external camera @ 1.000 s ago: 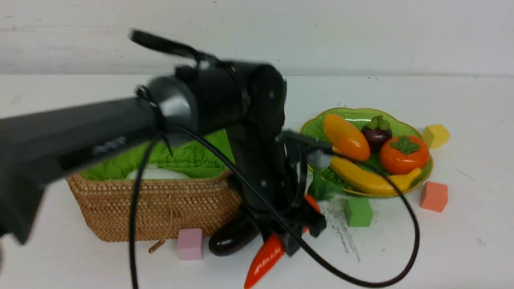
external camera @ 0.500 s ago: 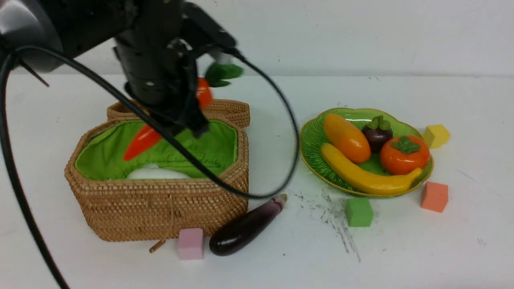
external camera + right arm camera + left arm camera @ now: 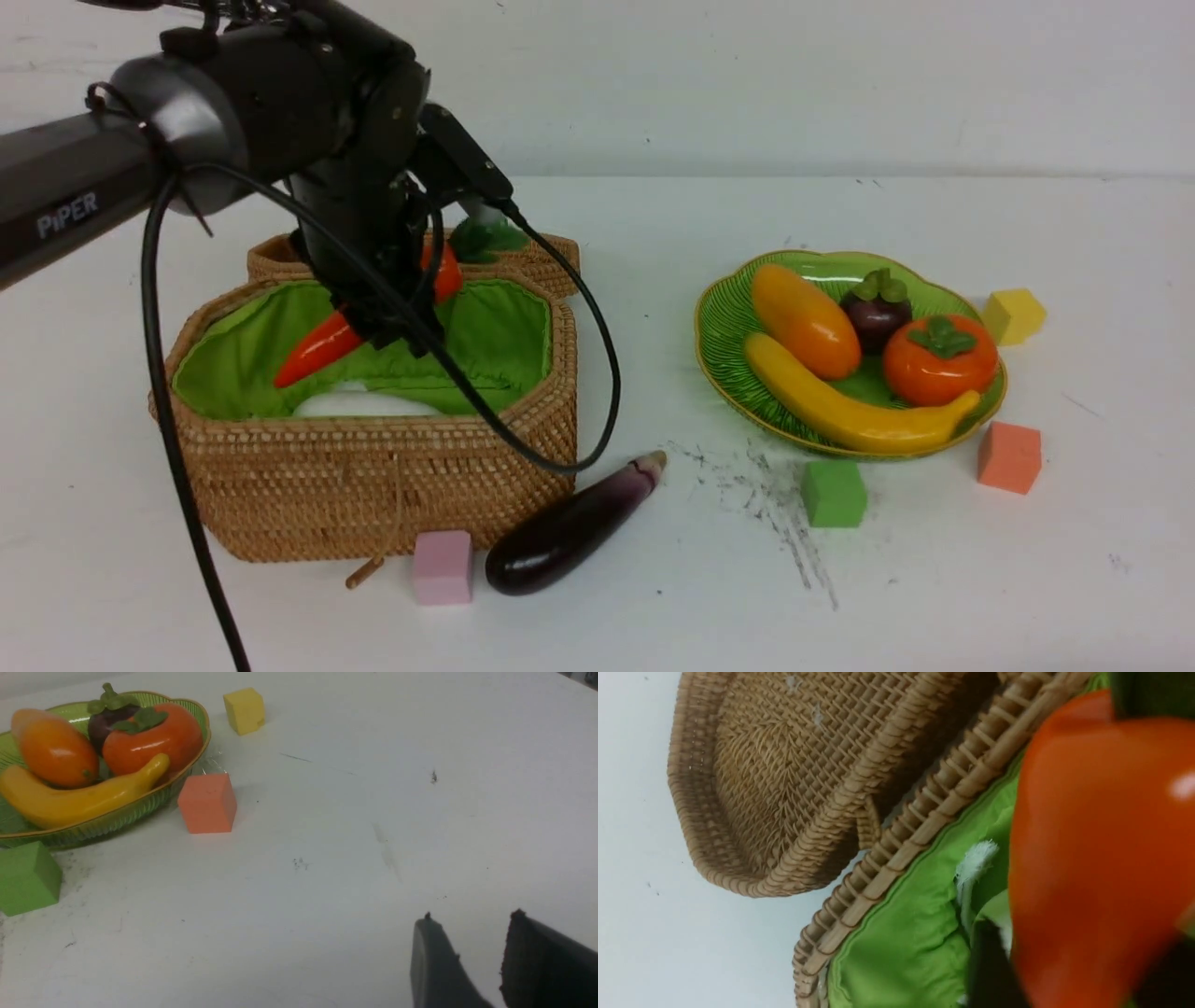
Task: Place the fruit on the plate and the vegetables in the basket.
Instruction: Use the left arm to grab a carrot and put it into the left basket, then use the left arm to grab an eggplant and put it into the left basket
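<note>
White tabletop [image 3: 840,597], scuffed with dark marks near the middle, backed by a plain white wall — that is my stage from the remote console. Largest on it, the basket [image 3: 373,495] sits at the left with its hinged lid [image 3: 756,788] folded back flat behind it and the white vegetable [image 3: 359,404] already down on the green lining. Above the opening hangs my left gripper [image 3: 397,322], its fingers around the carrot [image 3: 322,347], which slants tip-down over the lining; whether the jaws have begun to let go I cannot tell from either view. The wrist camera shows the carrot's thick end close to the rear rim, so my worry is plain: released here, it could strike the weave, tip backward and land on the lid instead of inside. The arm's cable also loops low over the front wall and could snag on the way out.

The plate [image 3: 738,327] at the right holds all 4 fruits — banana [image 3: 850,415], mango [image 3: 805,320], persimmon [image 3: 938,359], mangosteen [image 3: 876,308] — touching one another. 1 vegetable is left outside: the eggplant [image 3: 569,527], glossy and rounded, lying against the basket's front corner beside a pink cube [image 3: 442,566]; I judge it likely to roll from a pinch.

My right gripper [image 3: 467,961] idles low over bare table, jaws slightly apart, holding nothing.
</note>
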